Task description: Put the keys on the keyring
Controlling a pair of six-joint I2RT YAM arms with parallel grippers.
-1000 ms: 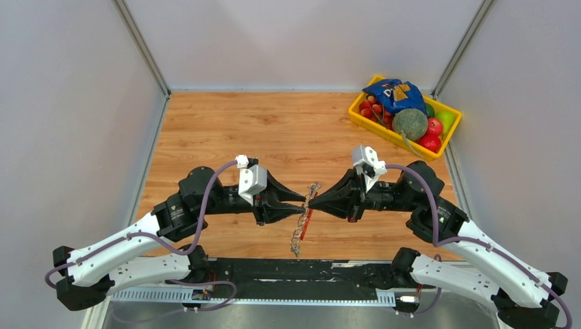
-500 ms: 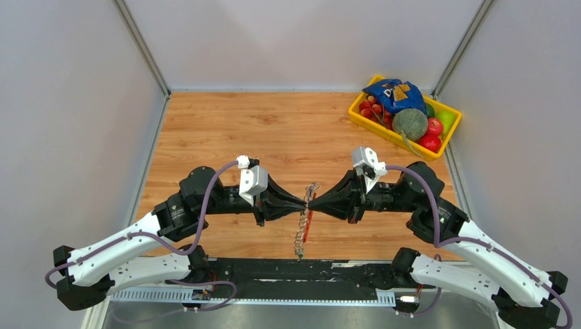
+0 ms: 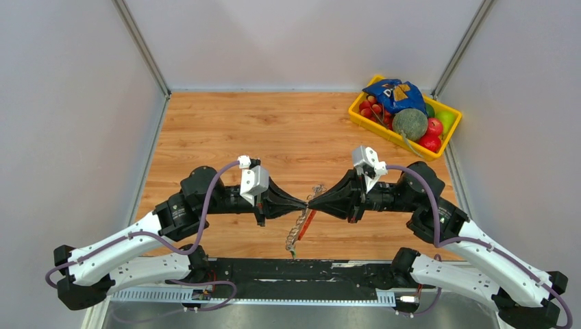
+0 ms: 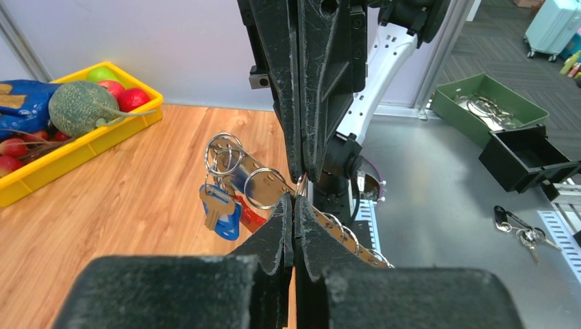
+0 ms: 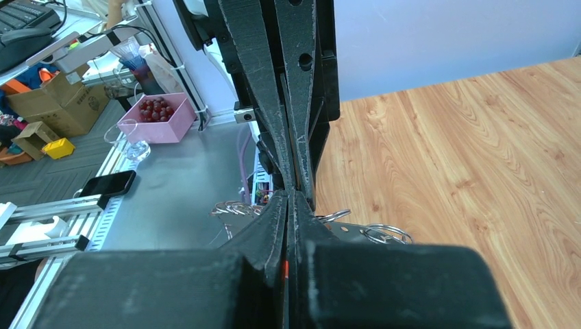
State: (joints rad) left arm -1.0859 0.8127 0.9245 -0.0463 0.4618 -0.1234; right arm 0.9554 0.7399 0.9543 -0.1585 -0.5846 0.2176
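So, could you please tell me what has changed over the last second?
The left hand closed at the keyring, tip to tip with the right hand; whether it grips it is unclear. The keyring's loose end swung slightly left. The right hand stayed shut on the keyring; the yellow bin did not move.

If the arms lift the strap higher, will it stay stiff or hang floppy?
Probably stiff: the strap stays straight on both sides of the right gripper pinching it. The blue key and rings dangle loose, so they would likely swing. It seems light, since a fingertip pinch carries it.
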